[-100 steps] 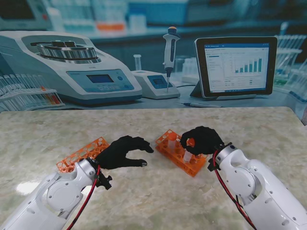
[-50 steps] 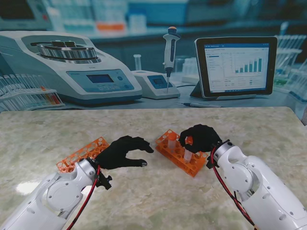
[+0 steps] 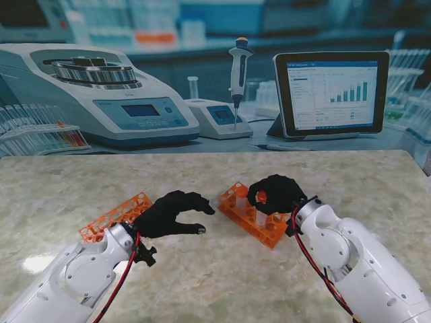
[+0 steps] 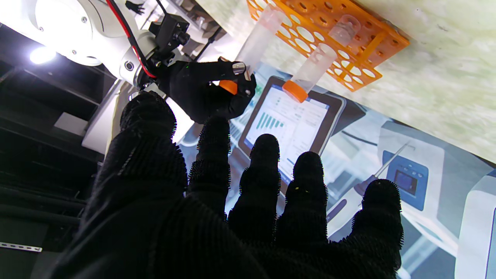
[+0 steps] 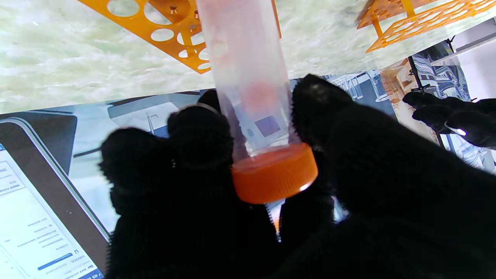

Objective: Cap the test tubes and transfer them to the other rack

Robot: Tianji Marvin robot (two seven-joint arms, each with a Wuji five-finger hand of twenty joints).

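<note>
Held tube: a clear plastic test tube [image 5: 248, 77] with an orange screw cap [image 5: 274, 178] on its top end, its lower end just above the near rack.
Near rack: an orange rack [image 3: 252, 214] pierced with round holes, lying at a slant on the marble table [image 3: 222, 282]; the landmark for everything else here.
Second tube: another orange-capped tube [image 4: 310, 71] stands in the near rack, beside the held one.
Right hand: the right hand [image 3: 275, 195] is above the near rack, its black fingers [image 5: 201, 135] curled round the held tube's cap and neck, thumb on the opposite side.
Left hand: the left hand [image 3: 172, 214] hovers just left of the near rack, fingers spread and slightly bent, gripping nothing.
Far rack: a second orange rack [image 3: 116, 215] lies to the left of the near rack, past the left hand.
</note>
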